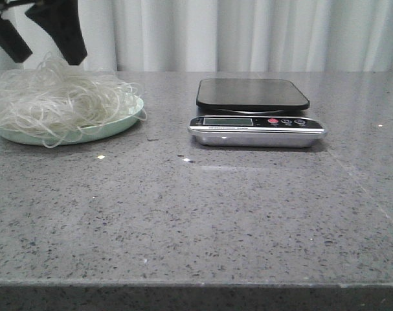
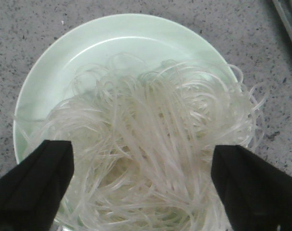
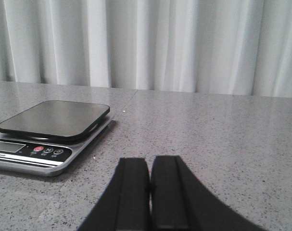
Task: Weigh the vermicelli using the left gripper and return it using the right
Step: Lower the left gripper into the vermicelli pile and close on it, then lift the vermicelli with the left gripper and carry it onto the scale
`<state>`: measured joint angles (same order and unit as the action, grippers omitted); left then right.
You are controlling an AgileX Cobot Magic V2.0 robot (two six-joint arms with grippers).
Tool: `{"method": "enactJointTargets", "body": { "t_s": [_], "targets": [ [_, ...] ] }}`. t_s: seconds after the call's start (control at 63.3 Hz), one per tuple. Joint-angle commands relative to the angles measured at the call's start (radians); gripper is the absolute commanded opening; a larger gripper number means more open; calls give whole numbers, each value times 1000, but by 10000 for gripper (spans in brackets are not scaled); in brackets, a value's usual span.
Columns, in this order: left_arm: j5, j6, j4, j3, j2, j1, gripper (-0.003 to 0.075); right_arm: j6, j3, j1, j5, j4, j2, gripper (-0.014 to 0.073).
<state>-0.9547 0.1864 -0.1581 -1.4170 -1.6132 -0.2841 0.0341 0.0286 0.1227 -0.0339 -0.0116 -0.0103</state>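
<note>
The vermicelli is a fluffy tangle of thin whitish strands heaped on a pale green plate at the far left of the table. My left gripper hangs open just above the heap, its two black fingers spread. In the left wrist view the vermicelli lies between and below the open fingers, on the plate. A kitchen scale with a bare black platform stands in the middle of the table. My right gripper is shut and empty, to the right of the scale.
The grey speckled tabletop runs to a front edge near the camera. A white curtain hangs behind the table. The scale's display and buttons face the front.
</note>
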Motion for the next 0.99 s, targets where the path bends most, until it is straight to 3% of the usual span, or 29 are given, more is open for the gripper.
{"method": "enactJointTargets", "body": {
  "t_s": [0.0, 0.268, 0.347, 0.442, 0.553, 0.632, 0.742, 0.979],
  "targets": [
    [-9, -7, -20, -38, 9, -8, 620, -2, -9, 1, -77, 12, -16, 181],
    [-125, -7, -20, -39, -65, -8, 615, -2, -9, 1, -77, 12, -16, 181],
    [-146, -7, -20, -41, -82, -8, 580, -2, -9, 1, -77, 12, -16, 181],
    [-148, -7, -20, -41, -91, -8, 419, -2, -9, 1, -77, 12, -16, 181],
    [-148, -7, -29, -59, -91, -8, 110, -2, -9, 1, -77, 12, -16, 181],
    [-162, -7, -54, -95, -91, -8, 160, -2, -9, 1, -77, 12, -16, 181],
    [-189, -3, -86, -180, -91, -30, 125, -2, -9, 1, -77, 12, -16, 181],
    [-166, -3, -85, -456, -100, -158, 127, -2, -9, 1, -77, 12, -16, 181]
  ]
}}
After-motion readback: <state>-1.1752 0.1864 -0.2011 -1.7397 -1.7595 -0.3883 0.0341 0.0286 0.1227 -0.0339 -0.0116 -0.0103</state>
